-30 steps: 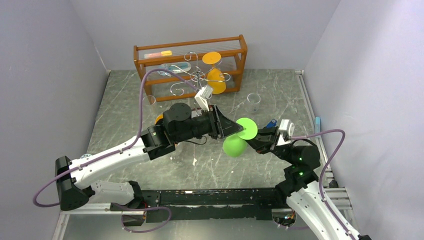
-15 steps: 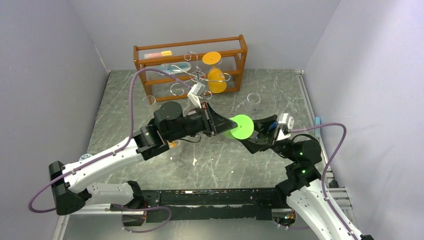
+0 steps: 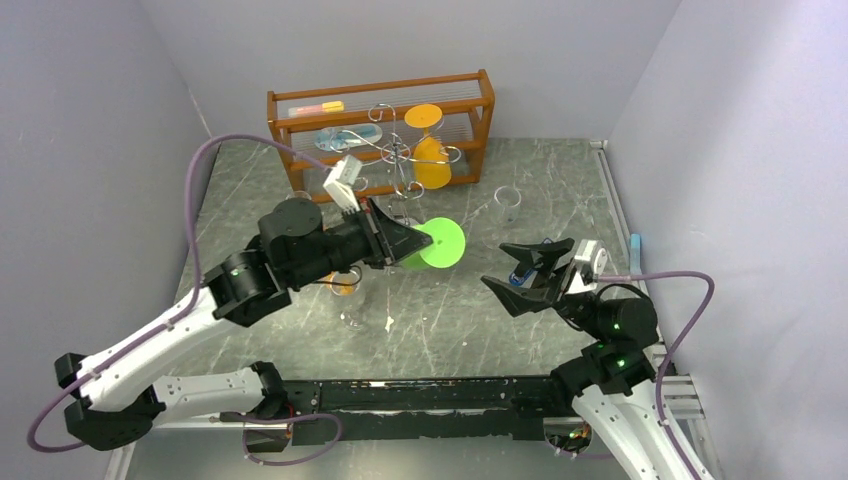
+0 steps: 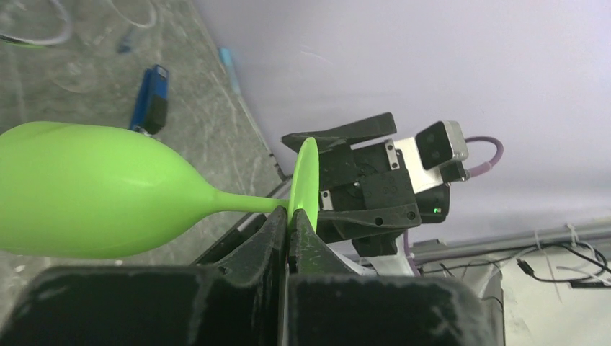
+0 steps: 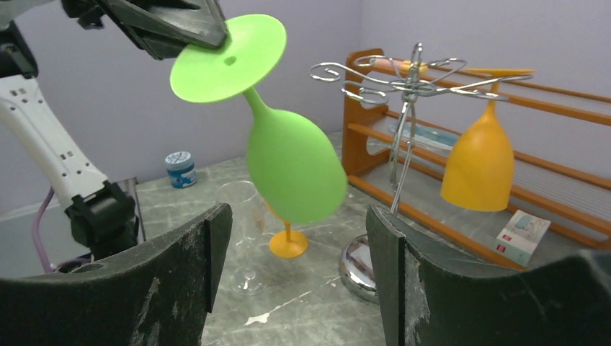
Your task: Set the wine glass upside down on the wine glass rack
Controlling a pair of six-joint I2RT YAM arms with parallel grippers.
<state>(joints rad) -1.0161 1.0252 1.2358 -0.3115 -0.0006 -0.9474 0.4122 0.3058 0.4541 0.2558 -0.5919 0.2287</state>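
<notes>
Wine glass (image 3: 441, 243) nearer occupied rack (image 3: 398, 155), left fingers (image 3: 395, 240) pinching its foot, right fingers (image 3: 530, 250) spread

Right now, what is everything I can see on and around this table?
green wine glass: one, green, in the air, held by its foot
orange wine glass: one, orange, hanging upside down on the rack
second orange glass: one, orange, standing on the table
clear glasses: at least two, see-through, on the table
wine glass rack: one, silver, before the shelf
wooden shelf: one, orange-brown, by the back wall
small box: one, white, low in the shelf
jar: one, blue-labelled, on the table
blue object: one, on the table
table: one, grey marbled
left gripper: black, shut on the green glass's foot
right gripper: black, open, empty
</notes>
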